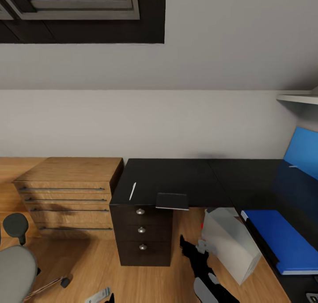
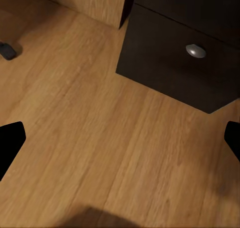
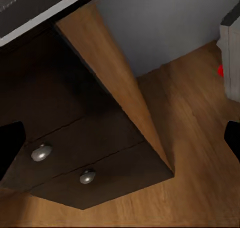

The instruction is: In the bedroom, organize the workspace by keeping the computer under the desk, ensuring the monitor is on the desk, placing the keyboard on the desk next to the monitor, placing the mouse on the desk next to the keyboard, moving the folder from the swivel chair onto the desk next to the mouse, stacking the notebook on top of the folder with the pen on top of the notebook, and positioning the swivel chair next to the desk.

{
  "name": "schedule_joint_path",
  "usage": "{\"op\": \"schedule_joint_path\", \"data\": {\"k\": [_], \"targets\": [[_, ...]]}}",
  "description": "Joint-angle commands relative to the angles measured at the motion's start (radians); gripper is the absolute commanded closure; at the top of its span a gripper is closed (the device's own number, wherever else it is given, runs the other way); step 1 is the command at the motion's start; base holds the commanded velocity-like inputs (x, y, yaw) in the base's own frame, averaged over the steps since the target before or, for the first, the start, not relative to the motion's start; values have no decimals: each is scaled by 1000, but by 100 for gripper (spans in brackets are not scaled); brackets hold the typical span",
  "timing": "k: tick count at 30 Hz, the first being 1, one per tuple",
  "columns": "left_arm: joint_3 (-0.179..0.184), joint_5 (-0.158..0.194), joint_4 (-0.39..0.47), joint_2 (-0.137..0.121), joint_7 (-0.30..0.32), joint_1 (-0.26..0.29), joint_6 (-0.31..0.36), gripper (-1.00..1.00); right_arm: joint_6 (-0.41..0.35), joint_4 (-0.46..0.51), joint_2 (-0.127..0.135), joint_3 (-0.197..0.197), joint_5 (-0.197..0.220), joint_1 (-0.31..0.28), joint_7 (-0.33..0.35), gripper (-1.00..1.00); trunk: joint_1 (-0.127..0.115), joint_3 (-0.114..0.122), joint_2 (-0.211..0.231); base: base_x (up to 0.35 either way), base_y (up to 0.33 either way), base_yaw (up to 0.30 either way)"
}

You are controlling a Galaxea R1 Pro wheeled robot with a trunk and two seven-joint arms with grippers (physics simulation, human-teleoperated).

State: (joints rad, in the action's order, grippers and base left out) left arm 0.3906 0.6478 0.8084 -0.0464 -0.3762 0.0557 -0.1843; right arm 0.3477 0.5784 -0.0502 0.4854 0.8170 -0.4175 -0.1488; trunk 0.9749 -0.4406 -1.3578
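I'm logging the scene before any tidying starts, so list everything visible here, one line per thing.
desk: one, black L-shaped top, against the wall
desk drawers: three, black with silver knobs, under the desk's left end
pen: one, white, on the desk above the drawers
notebook: one, black, overhanging the desk's front edge
folder: one, blue, on the desk's right wing
computer: one, light grey tower, on the floor under the desk
wooden chest: one, left of the desk
swivel chair: one, grey, lower left
skylight: one, dark-framed
right arm: black and grey, low above the floor
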Motion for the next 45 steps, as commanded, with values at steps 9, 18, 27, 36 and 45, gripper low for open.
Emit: {"op": "schedule_joint_path", "data": {"k": [9,18,27,36,45], "targets": [[19,12,111,-38,-7,-40,-2,-100,-201,31,14,-335,119,-34,242,-100,35,-29,-64,0,0,0],[27,21,412,-147,-7,-195,104,-100,-268,108,24,-397,127,-34,416,-100,69,-58,-127,0,0,0],[28,22,425,-153,-9,-203,108,-100,-270,109,32,-395,128,-34,542,-100,104,-86,-190,0,0,0],[28,23,425,-153,-9,-203,106,-100,-270,107,35,-396,126,-33,544,-100,138,-114,-253,0,0,0],[28,23,425,-153,-10,-203,106,-100,-266,99,35,-396,125,-32,545,-100,173,-142,-316,0,0,0]]}}
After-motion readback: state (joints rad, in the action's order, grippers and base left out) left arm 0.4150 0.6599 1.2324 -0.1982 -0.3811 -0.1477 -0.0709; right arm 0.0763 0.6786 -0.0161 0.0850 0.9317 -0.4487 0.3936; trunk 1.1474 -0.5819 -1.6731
